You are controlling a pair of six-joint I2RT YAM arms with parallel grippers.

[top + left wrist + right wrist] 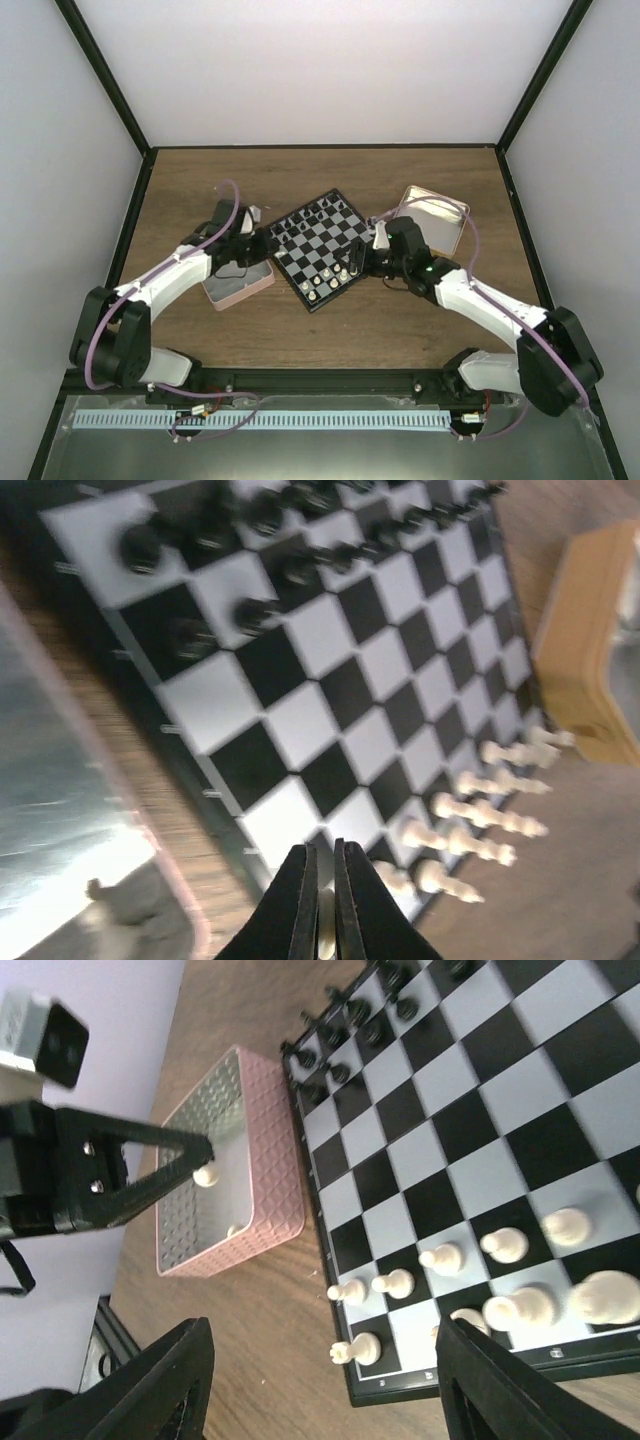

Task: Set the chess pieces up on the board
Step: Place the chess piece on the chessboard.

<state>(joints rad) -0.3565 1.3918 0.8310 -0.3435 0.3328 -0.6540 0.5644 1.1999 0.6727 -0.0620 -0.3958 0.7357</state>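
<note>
Cream chess piece (pixel 325 922) lengthwise between left jaws

The left arm (pixel 160 285) and right arm (pixel 490 305) wear white shells between black joints, each trailed by a purple cable (pixel 90 355). All fingers are matte black; silver screws (pixel 90 1147) dot the bracket (pixel 60 1175) behind the left fingers (pixel 298 900).

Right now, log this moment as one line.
left jaws: shut on white piece, by pink tin | right jaws: open, at board edge | setup: unfinished
</note>
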